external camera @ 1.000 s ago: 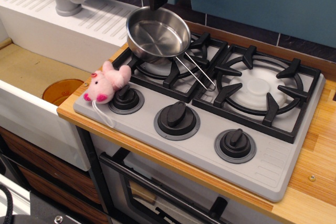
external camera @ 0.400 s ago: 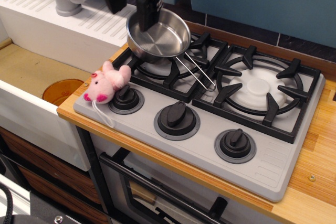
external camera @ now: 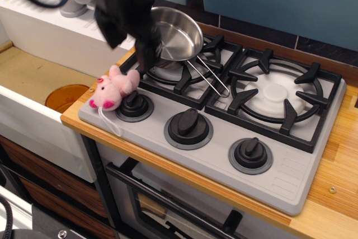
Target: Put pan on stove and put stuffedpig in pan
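Pink plush: the stuffedpig (external camera: pixel 114 87) lies at the front-left corner of the stove (external camera: pixel 212 132), leaning on the leftmost knob (external camera: pixel 134 104), its white string trailing toward the counter (external camera: pixel 335 183) edge; it has not shifted between frames.
Gripper: the gripper (external camera: pixel 137 54) is now low between pan and pig, just above the pig; a second ago it stood over the pan's back rim. Blurred and dark, it holds nothing, but I cannot tell how far its jaws stand apart.
Pan: the pan (external camera: pixel 178 34) sits on the left burner grate (external camera: pixel 184 68), handle pointing front-right, same place as before.
Meaning: the pan step looks finished; the arm seems to be heading for the pig.
Right burner: bare, unchanged.
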Robot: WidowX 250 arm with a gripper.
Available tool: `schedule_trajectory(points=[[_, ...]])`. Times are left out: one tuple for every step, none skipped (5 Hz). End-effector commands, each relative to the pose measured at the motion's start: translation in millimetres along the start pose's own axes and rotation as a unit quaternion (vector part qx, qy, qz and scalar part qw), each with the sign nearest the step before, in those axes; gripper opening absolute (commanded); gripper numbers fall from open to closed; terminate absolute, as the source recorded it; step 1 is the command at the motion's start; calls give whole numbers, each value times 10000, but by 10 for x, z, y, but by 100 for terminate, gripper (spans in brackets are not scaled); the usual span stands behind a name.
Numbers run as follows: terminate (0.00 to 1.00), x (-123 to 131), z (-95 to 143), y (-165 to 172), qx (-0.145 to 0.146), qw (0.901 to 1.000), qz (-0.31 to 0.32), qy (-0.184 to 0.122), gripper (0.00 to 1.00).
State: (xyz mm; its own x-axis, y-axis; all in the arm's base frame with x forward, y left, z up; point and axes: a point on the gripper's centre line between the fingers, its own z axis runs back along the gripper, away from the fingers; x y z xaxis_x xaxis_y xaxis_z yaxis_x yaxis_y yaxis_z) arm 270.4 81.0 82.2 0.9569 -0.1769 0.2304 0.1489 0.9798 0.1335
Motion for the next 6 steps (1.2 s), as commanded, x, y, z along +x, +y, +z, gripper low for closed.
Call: schedule_trajectory(points=[[0,-169,-234,6,338,9971,-30,-674,100],[0,-167,-373,64,346,9953,-155,-886,100],[0,-119,-462,175,333,9932,-296,-1072,100],[0,-52,-481,282,343,9923,-384,-1129,100],[0,-21,-491,330,318,9922,-401,-1134,100],[0,-8,-498,371,330,9923,-428,-1117,100]])
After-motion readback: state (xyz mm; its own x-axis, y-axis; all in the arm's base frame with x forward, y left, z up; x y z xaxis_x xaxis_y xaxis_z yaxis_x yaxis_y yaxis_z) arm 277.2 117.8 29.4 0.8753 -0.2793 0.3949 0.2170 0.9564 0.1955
